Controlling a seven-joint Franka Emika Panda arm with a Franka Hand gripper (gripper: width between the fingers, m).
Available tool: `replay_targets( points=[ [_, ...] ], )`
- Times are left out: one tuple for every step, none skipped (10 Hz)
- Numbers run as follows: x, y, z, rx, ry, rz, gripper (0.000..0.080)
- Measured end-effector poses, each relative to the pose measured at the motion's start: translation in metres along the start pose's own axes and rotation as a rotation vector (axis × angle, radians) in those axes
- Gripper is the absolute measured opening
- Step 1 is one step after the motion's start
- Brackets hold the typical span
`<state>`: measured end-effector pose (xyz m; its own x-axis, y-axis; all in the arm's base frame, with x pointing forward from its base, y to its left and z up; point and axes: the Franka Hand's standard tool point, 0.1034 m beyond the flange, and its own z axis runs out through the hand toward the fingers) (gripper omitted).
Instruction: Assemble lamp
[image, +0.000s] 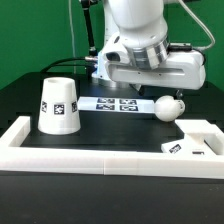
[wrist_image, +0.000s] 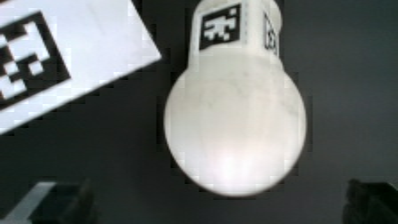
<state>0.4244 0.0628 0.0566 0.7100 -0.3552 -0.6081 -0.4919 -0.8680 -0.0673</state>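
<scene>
The white lamp bulb (image: 168, 108) lies on its side on the black table, right of the marker board (image: 115, 104). In the wrist view the bulb (wrist_image: 235, 110) fills the middle, its tagged neck pointing away and its round end toward my gripper (wrist_image: 214, 205). The gripper is open and empty. Its dark fingertips (wrist_image: 50, 205) show spread wide on either side of the bulb's round end, apart from it. The white cone lampshade (image: 58, 105) stands at the exterior view's left. The white lamp base (image: 195, 140) lies at the right front.
A white raised border (image: 100, 158) runs along the table's front and left edge. The marker board also shows in the wrist view (wrist_image: 54, 60), beside the bulb. The arm's white hand (image: 150, 62) hangs over the back right of the table.
</scene>
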Motion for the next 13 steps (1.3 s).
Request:
replay_targets(
  points=[
    [0.000, -0.005, 0.003, -0.008, -0.051, 0.001, 0.0699],
    [0.001, -0.009, 0.004, -0.012, -0.084, -0.006, 0.0699],
    [0.000, -0.012, 0.006, -0.018, -0.124, -0.008, 0.0699],
    [0.002, -0.015, 0.007, -0.021, -0.121, -0.006, 0.0699],
    [0.001, -0.017, 0.010, -0.026, -0.118, -0.012, 0.0699],
    [-0.001, -0.014, 0.015, -0.030, -0.122, -0.011, 0.0699],
    [-0.002, -0.012, 0.022, -0.034, -0.120, -0.008, 0.0699],
    [-0.004, -0.011, 0.029, -0.042, -0.121, -0.008, 0.0699],
    [-0.006, -0.011, 0.036, -0.050, -0.130, -0.010, 0.0699],
    [-0.006, -0.010, 0.041, -0.054, -0.136, -0.010, 0.0699],
    [-0.007, -0.010, 0.044, -0.058, -0.141, -0.009, 0.0699],
    [-0.008, -0.011, 0.046, -0.061, -0.143, -0.012, 0.0699],
    [-0.007, -0.011, 0.048, -0.063, -0.146, -0.013, 0.0699]
  ],
)
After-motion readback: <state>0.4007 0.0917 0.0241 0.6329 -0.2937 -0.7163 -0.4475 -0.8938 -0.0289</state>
